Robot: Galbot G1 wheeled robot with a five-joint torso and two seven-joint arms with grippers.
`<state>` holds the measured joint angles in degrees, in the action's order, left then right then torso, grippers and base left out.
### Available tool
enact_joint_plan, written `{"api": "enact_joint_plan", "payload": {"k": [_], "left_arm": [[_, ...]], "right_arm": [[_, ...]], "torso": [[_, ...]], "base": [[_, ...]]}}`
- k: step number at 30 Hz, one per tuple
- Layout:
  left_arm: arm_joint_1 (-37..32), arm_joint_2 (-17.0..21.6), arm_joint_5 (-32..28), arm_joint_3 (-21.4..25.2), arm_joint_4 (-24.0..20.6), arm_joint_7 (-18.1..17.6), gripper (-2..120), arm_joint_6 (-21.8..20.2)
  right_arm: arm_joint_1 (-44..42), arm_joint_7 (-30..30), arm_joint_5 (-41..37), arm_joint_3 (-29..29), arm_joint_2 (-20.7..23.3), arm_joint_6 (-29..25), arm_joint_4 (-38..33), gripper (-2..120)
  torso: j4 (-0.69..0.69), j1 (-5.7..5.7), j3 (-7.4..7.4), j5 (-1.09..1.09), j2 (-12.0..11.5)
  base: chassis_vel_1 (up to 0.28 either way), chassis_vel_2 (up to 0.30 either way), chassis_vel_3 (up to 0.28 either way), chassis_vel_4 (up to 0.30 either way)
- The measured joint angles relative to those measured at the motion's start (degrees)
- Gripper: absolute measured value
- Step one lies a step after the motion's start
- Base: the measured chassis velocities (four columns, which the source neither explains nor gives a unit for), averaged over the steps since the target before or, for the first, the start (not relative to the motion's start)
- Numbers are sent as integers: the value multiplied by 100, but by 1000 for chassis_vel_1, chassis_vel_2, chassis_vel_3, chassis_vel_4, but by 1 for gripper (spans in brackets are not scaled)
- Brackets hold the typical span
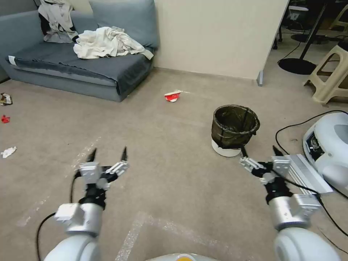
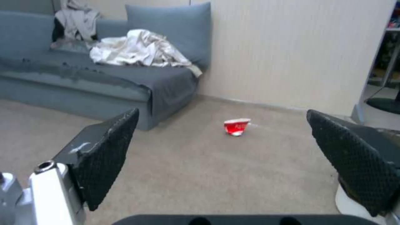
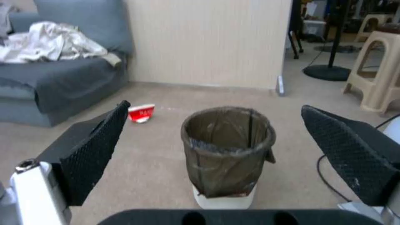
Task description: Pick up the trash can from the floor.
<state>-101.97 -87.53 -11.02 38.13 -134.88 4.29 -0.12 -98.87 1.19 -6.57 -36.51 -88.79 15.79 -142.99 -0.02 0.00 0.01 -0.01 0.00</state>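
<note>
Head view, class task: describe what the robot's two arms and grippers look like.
Both arms have glossy white rounded shells, silver cylindrical wrists and black joints. The left gripper and right gripper have silver bases and pointed black fingers with diamond-textured pads. A black cable loops beside the left forearm.

The trash can (image 1: 235, 129) (image 3: 227, 156) is a small round white bin lined with a dark, brownish translucent bag folded over its rim and hanging down most of its wall, so only the white base shows. It stands upright on the floor (image 1: 174, 130) (image 3: 154, 156), a flat beige-grey carpet with faint whitish tape marks.
</note>
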Motion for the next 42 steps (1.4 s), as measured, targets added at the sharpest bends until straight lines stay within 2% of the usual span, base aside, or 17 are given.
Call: {"api": "enact_joint_plan", "payload": {"k": [4, 7, 10, 11, 14, 23, 42], "left_arm": [[-21, 44, -26, 12, 138, 31, 100, 129], [-16, 40, -27, 14, 168, 39, 100, 140], [-17, 21, -26, 1, 185, 41, 100, 140], [-17, 21, -26, 1, 185, 41, 100, 140], [-19, 0, -34, -2, 188, 41, 100, 140], [-61, -32, -25, -20, 188, 80, 100, 140], [-90, -66, 25, -62, 220, 117, 100, 210]], "right_arm": [[-33, 5, -29, -16, -8, 50, -72, 100], [-33, 1, -121, -18, 28, -143, -6, 100], [11, -53, -421, -16, 174, -922, 327, 100], [11, -53, -421, -16, 174, -922, 327, 100], [44, -98, -562, -5, 258, -1366, 528, 100], [63, -125, -551, 19, 277, -1534, 631, 100], [29, -107, -405, 26, 257, -1636, 624, 100]], "torso": [[2, 0, 0, 2, 0], [2, 0, 0, 1, 0], [2, 0, 0, 1, 0], [2, 0, 0, 1, 0], [2, 0, 0, 1, 0], [2, 0, 0, 1, 0], [1, 0, -1, 1, 0]], "base": [[0, 0, 0, 0], [0, 0, 0, 0], [0, 0, 0, 0], [0, 0, 0, 0], [0, 0, 0, 0], [-6, -3, -7, -6], [-90, -82, -87, -83]]}}
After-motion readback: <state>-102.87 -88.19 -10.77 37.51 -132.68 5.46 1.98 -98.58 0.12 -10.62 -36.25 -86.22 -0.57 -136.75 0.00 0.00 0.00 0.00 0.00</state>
